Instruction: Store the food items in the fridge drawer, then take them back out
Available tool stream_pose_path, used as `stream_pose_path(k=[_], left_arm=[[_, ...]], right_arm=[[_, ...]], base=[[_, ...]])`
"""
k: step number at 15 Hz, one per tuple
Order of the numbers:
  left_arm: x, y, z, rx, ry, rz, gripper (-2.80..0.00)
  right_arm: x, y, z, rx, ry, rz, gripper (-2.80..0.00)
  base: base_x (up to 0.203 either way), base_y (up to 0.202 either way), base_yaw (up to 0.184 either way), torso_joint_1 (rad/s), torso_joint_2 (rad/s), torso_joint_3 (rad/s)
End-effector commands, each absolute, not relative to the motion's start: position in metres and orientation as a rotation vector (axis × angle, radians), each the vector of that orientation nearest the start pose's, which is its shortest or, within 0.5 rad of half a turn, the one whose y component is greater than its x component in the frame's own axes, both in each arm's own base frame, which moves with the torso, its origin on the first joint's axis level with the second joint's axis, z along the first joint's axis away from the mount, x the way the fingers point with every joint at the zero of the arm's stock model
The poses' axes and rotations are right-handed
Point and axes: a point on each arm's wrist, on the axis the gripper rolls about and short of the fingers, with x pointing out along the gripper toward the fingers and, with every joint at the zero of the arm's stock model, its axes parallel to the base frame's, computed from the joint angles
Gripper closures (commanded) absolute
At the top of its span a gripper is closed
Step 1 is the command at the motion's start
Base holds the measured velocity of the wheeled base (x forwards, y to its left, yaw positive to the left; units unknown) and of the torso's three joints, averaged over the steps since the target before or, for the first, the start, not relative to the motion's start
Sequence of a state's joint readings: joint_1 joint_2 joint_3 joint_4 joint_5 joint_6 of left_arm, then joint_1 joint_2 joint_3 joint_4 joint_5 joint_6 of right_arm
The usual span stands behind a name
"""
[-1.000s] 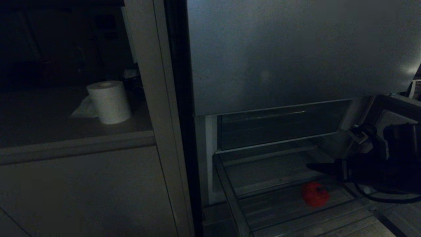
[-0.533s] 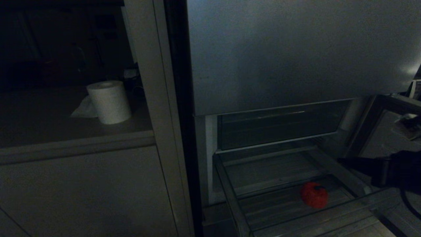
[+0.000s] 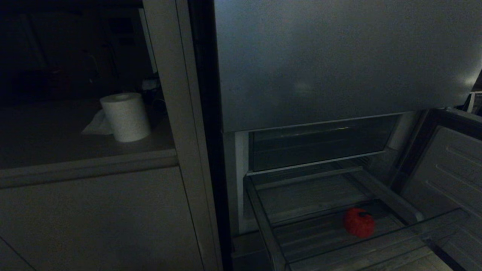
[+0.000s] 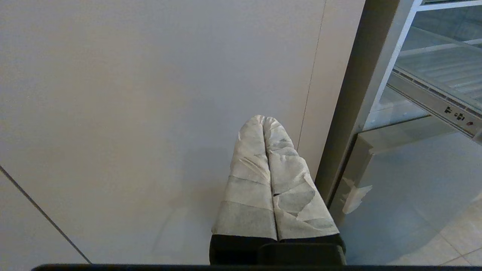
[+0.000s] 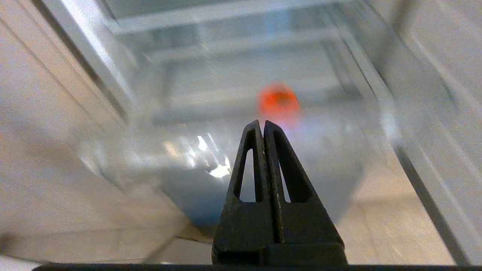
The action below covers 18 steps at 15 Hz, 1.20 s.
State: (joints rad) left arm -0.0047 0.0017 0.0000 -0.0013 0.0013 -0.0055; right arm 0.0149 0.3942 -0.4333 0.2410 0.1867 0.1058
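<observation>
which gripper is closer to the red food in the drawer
Right. The right gripper, fingers shut and empty, points at the red food from outside the fridge drawer. The left gripper faces a cabinet panel aside.

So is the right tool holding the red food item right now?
No, the right tool is shut on nothing, while the red food item lies on the fridge drawer floor.

No legible text, brand, number or sign on any surface. The only markings are a few small dark symbols and one red dot on the grey rail (image 4: 452,110) of the fridge drawer (image 4: 440,71), along its front edge; they are too small to read.
</observation>
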Motion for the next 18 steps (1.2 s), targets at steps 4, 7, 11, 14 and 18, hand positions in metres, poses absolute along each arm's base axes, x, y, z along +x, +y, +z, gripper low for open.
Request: stream_pose_path(k=[4, 7, 11, 14, 18], left_arm=[[-0.023, 0.0, 0.076, -0.006, 0.0, -0.003, 0.0], [-0.023, 0.0, 0.076, -0.006, 0.0, -0.003, 0.0], [-0.023, 0.0, 0.076, -0.006, 0.0, -0.003, 0.0], [-0.023, 0.0, 0.076, -0.006, 0.0, -0.003, 0.0], [-0.023, 0.0, 0.076, -0.006, 0.0, -0.003, 0.0]], right_arm=[[-0.037, 0.0, 0.082, 0.037, 0.156, 0.0, 0.0], [-0.032, 0.001, 0.077, -0.114, 0.145, 0.056, 0.0], [-0.03, 0.001, 0.075, -0.132, 0.128, 0.072, 0.0], [-0.023, 0.001, 0.078, -0.121, 0.093, 0.065, 0.0], [-0.023, 0.001, 0.075, -0.118, 0.006, 0.031, 0.0]], base=[[0.0, 0.0, 0.0, 0.0, 0.0, 0.0], [0.0, 0.0, 0.0, 0.0, 0.0, 0.0], [0.0, 0.0, 0.0, 0.0, 0.0, 0.0], [0.0, 0.0, 0.0, 0.0, 0.0, 0.0], [0.0, 0.0, 0.0, 0.0, 0.0, 0.0]])
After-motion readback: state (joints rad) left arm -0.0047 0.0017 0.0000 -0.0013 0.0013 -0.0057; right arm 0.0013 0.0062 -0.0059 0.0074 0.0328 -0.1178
